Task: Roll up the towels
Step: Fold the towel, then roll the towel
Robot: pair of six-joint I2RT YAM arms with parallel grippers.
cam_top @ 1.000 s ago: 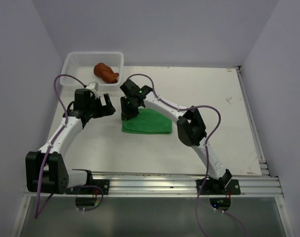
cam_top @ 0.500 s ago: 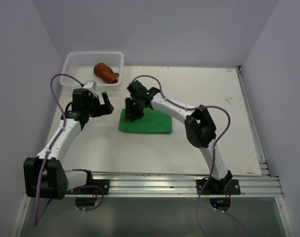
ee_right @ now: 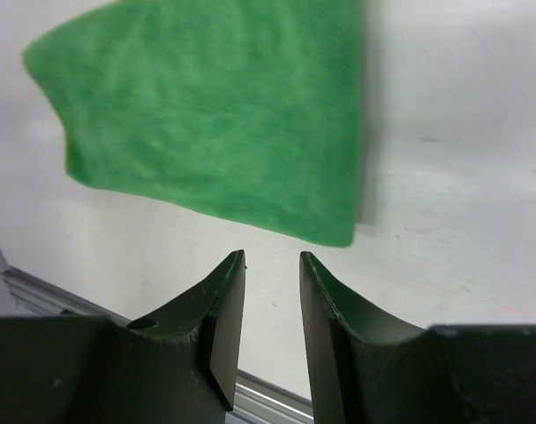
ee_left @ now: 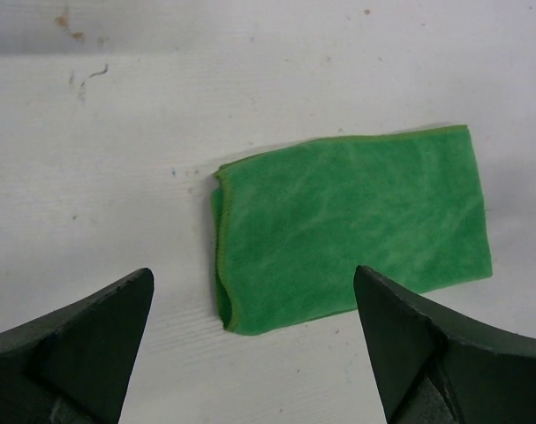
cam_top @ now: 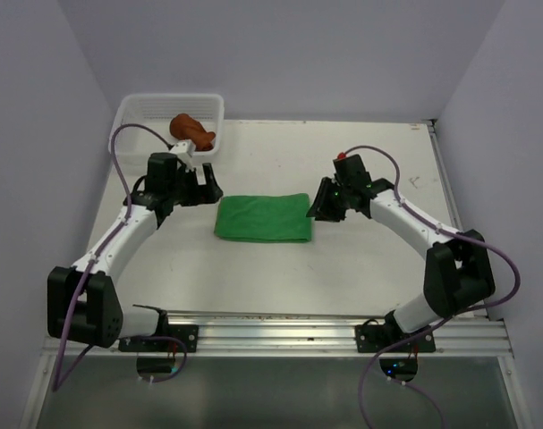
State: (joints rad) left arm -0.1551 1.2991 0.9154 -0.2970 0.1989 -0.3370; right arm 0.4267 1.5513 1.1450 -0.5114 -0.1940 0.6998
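Pulls right gripper off flat-folded bright green terry towel to its right edge, jaws narrowly apart, empty. Brings left gripper wide open to left edge. Looks ready for rolling.

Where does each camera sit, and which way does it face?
Top external: above, behind the bases, facing down on the table; left arm, right arm show whole.
Left wrist: on the left arm, facing the green towel; left pincer, wide open, shows.
Right wrist: facing the same towel; right pincer, narrowly open, shows.
Shared: all see the green towel.
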